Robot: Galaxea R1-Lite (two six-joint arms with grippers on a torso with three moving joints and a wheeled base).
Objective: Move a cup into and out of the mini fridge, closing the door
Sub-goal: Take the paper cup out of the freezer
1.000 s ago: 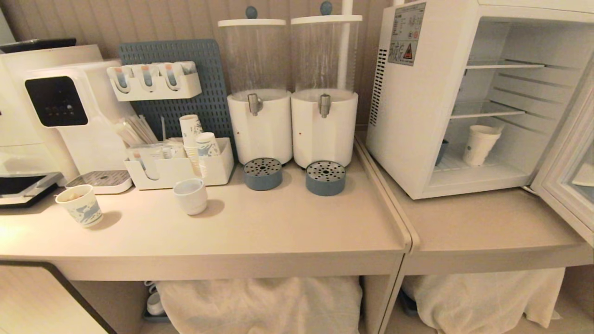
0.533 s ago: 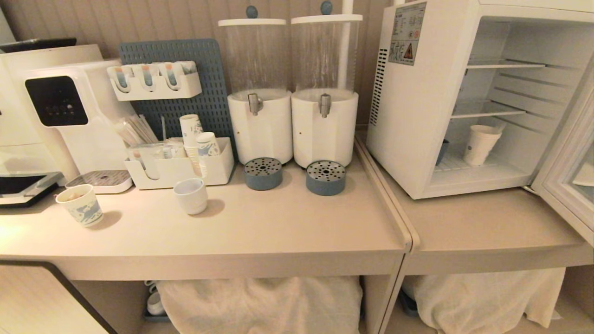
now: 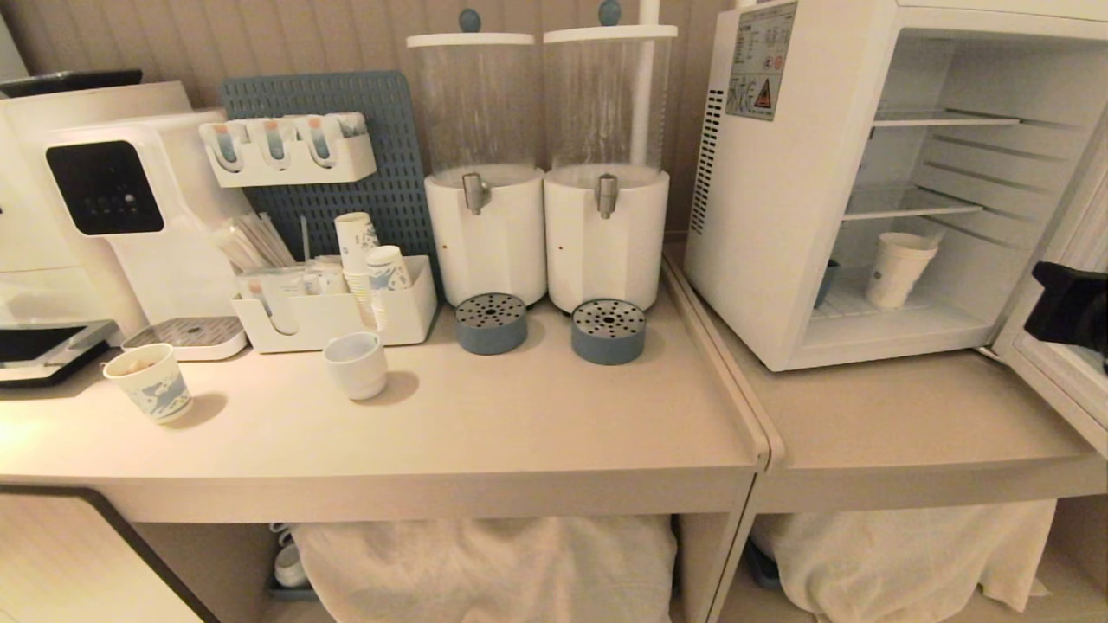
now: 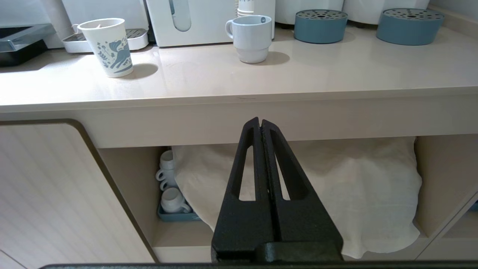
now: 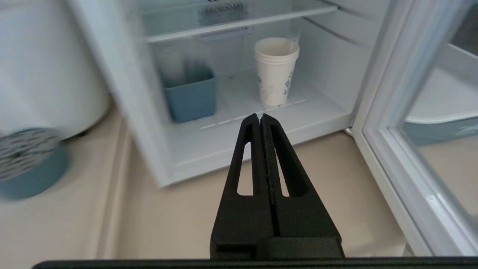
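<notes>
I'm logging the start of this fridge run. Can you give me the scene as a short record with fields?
fridge: white boxy mini fridge on the right counter section
door: glass-paned door swung open to the right
cup: tall white paper cup upright on the fridge floor, untouched
beside cup: blue square bin to its left, apart
right tool: right tool shut, empty, outside the fridge, aimed at the opening
left tool: left tool shut, parked low before the counter front

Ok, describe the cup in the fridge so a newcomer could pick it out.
Find the mini fridge on the right, its door open. On its floor stands the cup: tall, white, upright, with small blue drawings, right of a blue bin and much like the drawing-covered cup on the counter.
</notes>
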